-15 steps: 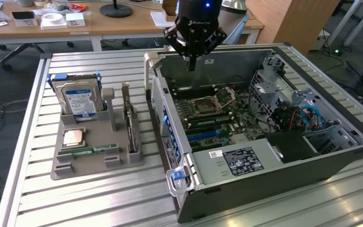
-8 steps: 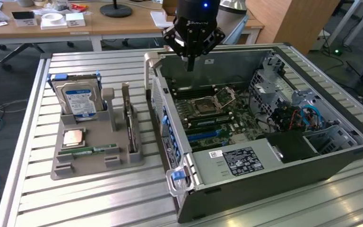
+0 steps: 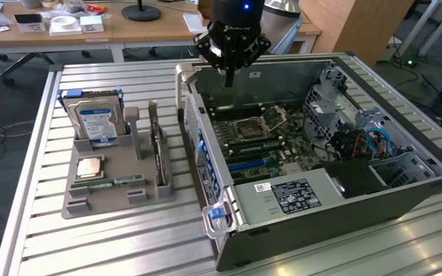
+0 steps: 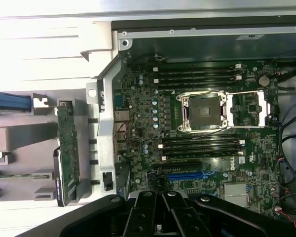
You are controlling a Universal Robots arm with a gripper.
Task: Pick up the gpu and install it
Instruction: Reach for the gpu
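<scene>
The gpu (image 3: pixel 156 144) stands on edge in a slot of the grey holder (image 3: pixel 98 204), a thin green board with a dark face. In the wrist view the gpu (image 4: pixel 67 158) shows as a green strip beside the case wall. My gripper (image 3: pixel 229 80) hangs over the open computer case (image 3: pixel 313 230), near its far wall, to the exterior view's right of the gpu and well apart from it. Its fingers point down and are shut with nothing between them. The gripper (image 4: pixel 162 198) looks down on the motherboard (image 4: pixel 138 98) and its blue slot (image 4: pixel 187 175).
A silver hard drive (image 3: pixel 96 122) with a blue-white label stands in the holder, with a CPU (image 3: pixel 90 167) and a RAM stick (image 3: pixel 118 182) lying in front of it. Cables (image 3: pixel 374 144) and a drive cage (image 3: pixel 332 106) fill the case's right side. Desks (image 3: pixel 113 29) stand behind the slatted table (image 3: pixel 129 247).
</scene>
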